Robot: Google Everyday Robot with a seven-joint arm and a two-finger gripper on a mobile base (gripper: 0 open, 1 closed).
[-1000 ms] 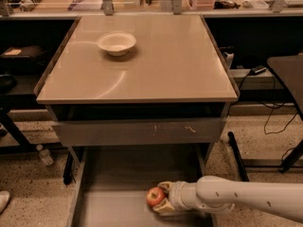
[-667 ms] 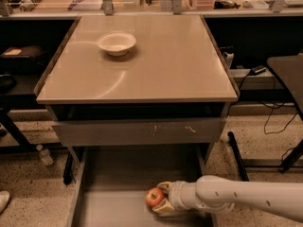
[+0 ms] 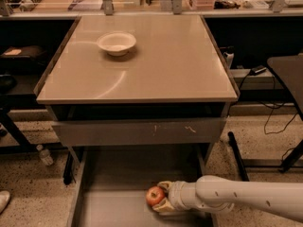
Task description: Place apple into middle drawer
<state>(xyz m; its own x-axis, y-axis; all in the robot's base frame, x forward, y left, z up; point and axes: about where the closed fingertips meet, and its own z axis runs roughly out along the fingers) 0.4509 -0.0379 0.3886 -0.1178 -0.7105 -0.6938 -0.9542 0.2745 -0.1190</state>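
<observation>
The red apple point(image 3: 155, 196) sits between the fingers of my gripper point(image 3: 160, 196), low over the grey floor of the pulled-out middle drawer point(image 3: 113, 207), right of its centre. The white arm point(image 3: 236, 197) reaches in from the right edge of the view. One finger shows above the apple and one below it, opening around it. I cannot tell whether the apple touches the drawer floor.
A grey drawer front with pale scratch marks point(image 3: 142, 131) sits above the open drawer. The beige tabletop point(image 3: 156, 65) carries a white bowl point(image 3: 116, 43). A dark table point(image 3: 289, 70) stands at the right. A bottle point(image 3: 45, 154) lies on the floor at the left.
</observation>
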